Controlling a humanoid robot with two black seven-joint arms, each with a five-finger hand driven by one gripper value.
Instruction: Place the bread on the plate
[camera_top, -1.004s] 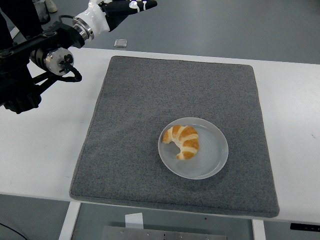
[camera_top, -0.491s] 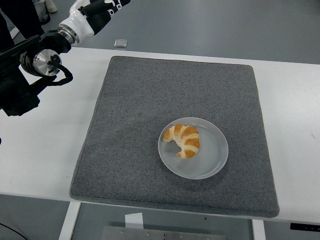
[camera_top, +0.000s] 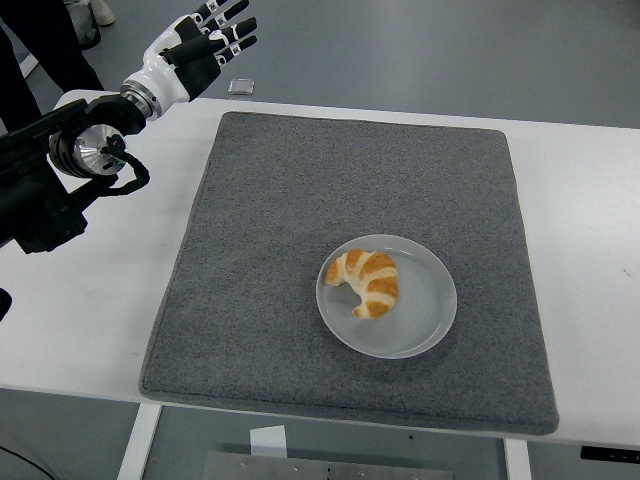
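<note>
Croissant lying on grey plate, left of plate centre; placement judged done. Left hand hovering well beyond plate, past mat's far-left corner, fingers spread, gripping nothing. Step in hand: retreat. Next move: parking arm, nothing more.

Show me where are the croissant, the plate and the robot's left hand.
croissant (camera_top: 366, 281), head view, middle of its curved body.
plate (camera_top: 425, 305), head view, bare right part.
left hand (camera_top: 195, 45), head view, middle of the open hand.
</note>
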